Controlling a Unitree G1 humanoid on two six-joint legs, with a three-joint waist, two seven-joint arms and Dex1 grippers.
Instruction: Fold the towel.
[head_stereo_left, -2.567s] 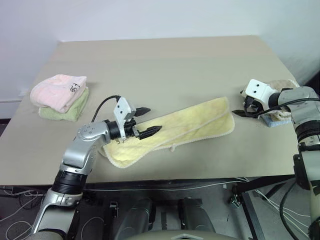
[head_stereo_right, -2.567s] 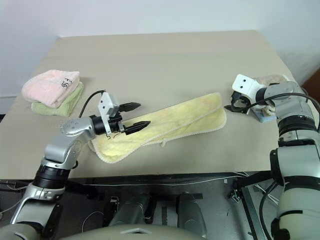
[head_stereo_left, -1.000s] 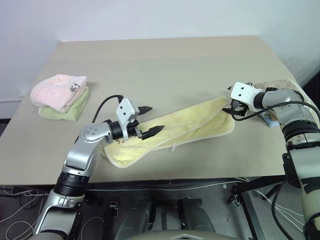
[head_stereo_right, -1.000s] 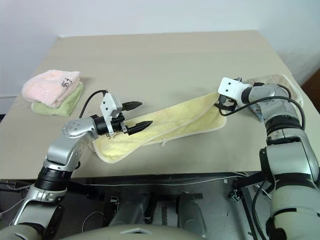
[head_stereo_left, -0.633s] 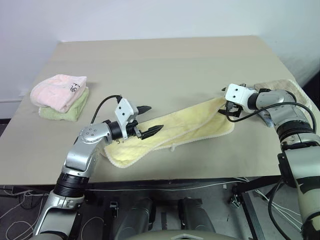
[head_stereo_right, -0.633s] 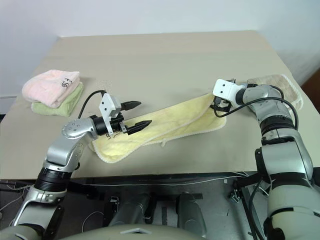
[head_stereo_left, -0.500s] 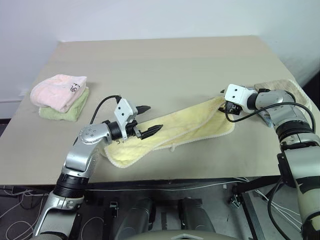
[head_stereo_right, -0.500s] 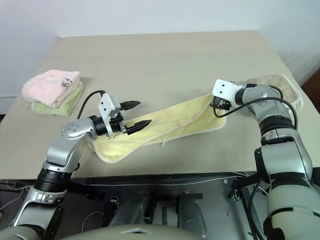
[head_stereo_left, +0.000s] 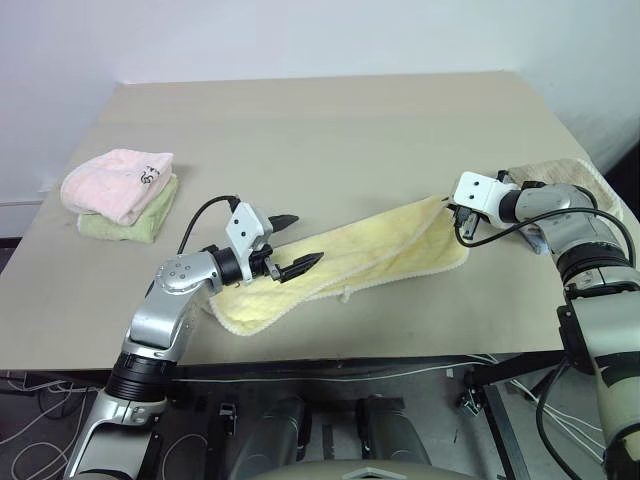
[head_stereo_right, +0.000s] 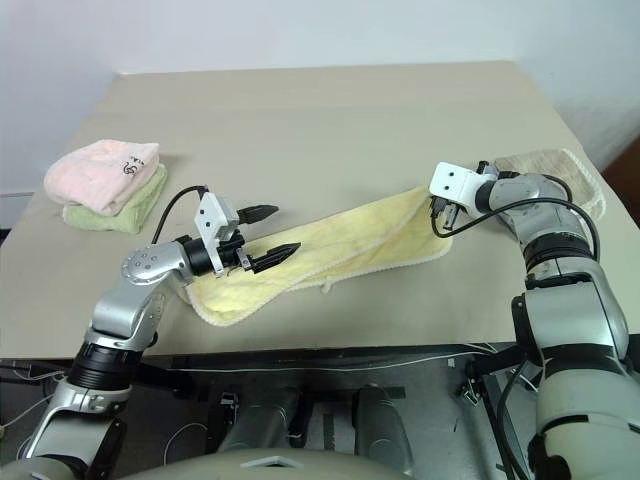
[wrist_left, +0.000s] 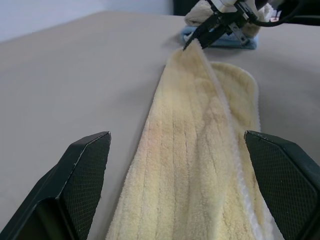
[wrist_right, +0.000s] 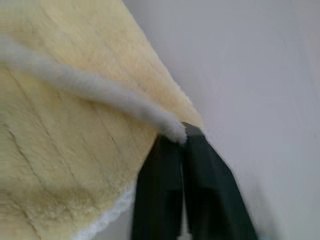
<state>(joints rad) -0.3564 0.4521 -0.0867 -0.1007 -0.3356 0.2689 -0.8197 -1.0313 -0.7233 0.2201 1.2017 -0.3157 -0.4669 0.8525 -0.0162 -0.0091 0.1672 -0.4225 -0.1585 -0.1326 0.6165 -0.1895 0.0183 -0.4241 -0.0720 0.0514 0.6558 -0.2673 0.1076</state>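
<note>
Now our right gripper (wrist_right: 182, 150) seems pinched on the far corner of the towel (head_stereo_left: 340, 262) stretched across the tabletop (head_stereo_left: 330, 140), left gripper (head_stereo_left: 290, 243) wide above it, so we should lift gently.

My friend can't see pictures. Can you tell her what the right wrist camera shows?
The right gripper, its two black fingers pressed shut, pinches the whitish-hemmed corner of the fluffy pale yellow towel. The towel lies on a plain pale table.
</note>
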